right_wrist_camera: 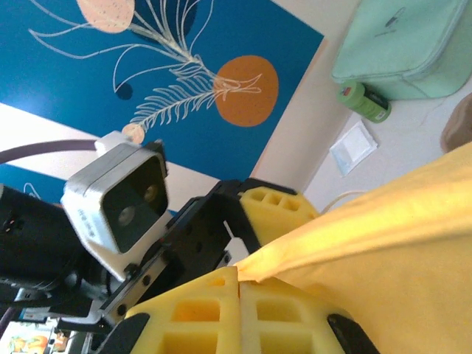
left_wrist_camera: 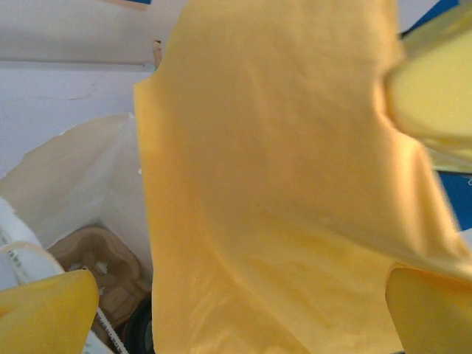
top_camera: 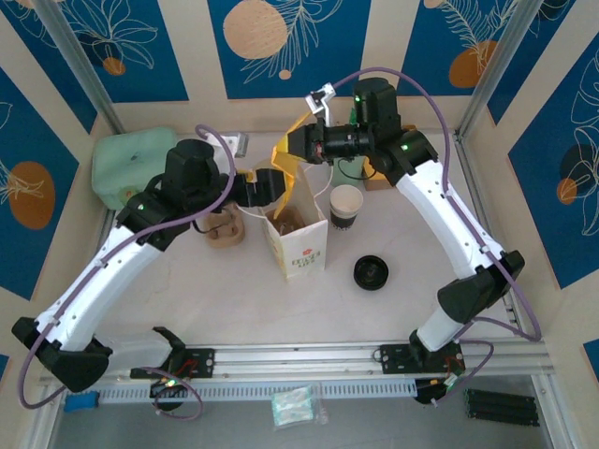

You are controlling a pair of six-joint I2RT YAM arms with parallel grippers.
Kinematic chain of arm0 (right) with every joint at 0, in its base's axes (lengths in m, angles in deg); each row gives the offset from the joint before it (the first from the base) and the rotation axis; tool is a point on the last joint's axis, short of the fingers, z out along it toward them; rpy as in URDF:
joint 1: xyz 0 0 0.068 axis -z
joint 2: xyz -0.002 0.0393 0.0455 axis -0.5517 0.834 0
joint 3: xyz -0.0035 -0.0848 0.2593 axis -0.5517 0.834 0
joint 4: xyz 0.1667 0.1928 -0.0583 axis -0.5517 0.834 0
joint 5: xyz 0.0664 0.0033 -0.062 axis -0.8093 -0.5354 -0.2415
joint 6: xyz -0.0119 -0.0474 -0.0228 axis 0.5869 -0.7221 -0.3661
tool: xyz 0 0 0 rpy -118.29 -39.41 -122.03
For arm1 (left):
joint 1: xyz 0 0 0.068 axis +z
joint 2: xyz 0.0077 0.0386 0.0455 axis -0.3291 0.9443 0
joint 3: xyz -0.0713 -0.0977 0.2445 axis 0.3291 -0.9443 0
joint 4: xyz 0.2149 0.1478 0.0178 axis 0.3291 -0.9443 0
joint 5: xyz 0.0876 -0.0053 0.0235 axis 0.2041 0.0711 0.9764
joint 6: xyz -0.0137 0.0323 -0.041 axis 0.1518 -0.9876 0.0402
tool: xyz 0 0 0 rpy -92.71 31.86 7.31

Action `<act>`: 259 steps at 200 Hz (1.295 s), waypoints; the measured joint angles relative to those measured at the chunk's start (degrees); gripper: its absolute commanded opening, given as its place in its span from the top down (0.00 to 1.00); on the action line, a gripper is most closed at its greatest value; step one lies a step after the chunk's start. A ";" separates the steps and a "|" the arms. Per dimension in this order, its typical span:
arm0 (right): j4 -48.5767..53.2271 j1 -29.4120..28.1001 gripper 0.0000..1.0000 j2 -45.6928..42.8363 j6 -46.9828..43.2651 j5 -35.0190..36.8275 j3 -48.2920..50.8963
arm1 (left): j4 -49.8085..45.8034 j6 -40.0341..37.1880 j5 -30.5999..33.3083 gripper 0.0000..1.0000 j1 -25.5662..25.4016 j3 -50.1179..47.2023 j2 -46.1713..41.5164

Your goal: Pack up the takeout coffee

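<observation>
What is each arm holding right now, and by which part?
Right gripper: jaws shut on an edge of the yellow sheet, which hangs from them. Left gripper: open, gripping nothing.

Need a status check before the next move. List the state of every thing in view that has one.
paper bag: upright, mouth open.
yellow cloth: hanging over the paper bag, pinched at top.
right gripper: shut on the yellow cloth.
left gripper: open, at the paper bag's mouth.
white cup with black band: upright, lidless.
black lid: loose on the table.
brown cup carrier: on the table beside the paper bag, unpacked.
</observation>
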 measured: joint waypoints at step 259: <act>-0.57 0.13 0.71 -6.95 -0.59 2.95 13.94 | -0.92 1.66 10.38 0.00 0.00 -3.98 -5.49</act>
